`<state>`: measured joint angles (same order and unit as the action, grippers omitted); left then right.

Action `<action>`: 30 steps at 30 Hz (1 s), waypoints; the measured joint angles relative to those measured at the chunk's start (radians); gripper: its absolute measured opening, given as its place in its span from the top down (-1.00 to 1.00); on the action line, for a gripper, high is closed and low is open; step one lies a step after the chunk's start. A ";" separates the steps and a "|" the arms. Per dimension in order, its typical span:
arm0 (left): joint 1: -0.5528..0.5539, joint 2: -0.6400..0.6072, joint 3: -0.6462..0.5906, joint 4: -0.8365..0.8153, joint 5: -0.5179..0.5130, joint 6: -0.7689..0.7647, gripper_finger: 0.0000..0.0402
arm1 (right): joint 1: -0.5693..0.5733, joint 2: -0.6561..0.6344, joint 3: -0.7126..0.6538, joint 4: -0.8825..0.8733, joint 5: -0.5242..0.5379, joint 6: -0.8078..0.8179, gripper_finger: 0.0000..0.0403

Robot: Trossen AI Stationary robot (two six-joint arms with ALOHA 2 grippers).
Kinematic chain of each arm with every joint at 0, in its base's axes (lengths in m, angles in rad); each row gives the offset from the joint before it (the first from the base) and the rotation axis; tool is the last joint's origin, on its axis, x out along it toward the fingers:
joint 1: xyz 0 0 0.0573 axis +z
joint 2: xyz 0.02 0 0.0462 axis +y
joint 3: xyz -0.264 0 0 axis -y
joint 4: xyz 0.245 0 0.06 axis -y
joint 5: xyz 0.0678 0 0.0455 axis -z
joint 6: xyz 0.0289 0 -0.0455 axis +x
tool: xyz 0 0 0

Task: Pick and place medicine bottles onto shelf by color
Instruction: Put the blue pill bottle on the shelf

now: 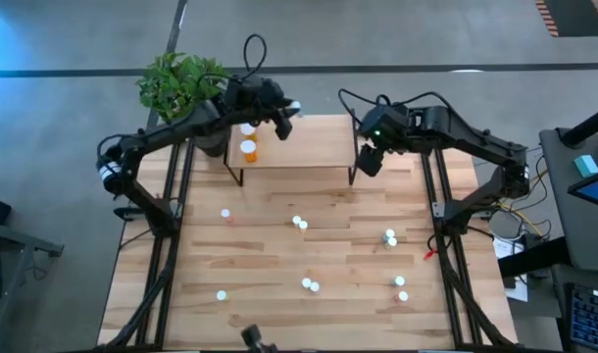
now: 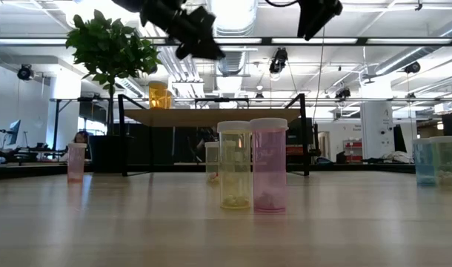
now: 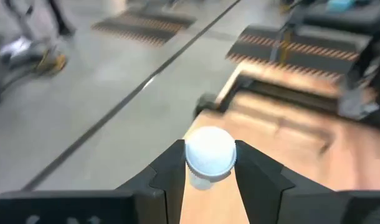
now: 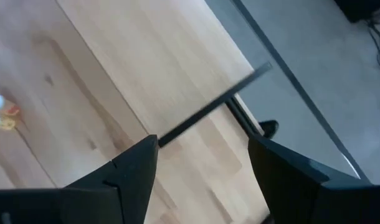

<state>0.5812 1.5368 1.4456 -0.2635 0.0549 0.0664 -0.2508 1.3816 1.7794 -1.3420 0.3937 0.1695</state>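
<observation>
High view | left gripper (image 1: 291, 110) clamps white-capped pale cylindrical medicine bottle (image 3: 209, 155) over light-wood shelf on black legs (image 1: 309, 147) | right gripper (image 1: 370, 162) jaws apart, empty, beside shelf | risk: bottle released near edge topples off.

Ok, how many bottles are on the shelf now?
2 bottles, both orange, at the shelf's left end: one nearer the back edge, one nearer the front. The left gripper overhead may hide others.
</observation>
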 joint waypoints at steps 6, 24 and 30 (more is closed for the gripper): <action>0.060 0.000 -0.098 -0.031 -0.006 -0.008 0.47 | 0.001 -0.054 -0.101 0.061 0.000 0.041 -0.20; 0.085 0.000 -0.179 -0.042 -0.169 -0.001 0.47 | 0.001 -0.110 -0.204 0.131 -0.002 0.056 -0.20; 0.098 0.000 -0.192 -0.055 -0.169 -0.002 0.47 | 0.001 -0.111 -0.204 0.164 -0.001 0.056 -0.20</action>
<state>0.6792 1.5364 1.2532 -0.3180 -0.1144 0.0647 -0.2497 1.2705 1.5749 -1.1777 0.3926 0.2253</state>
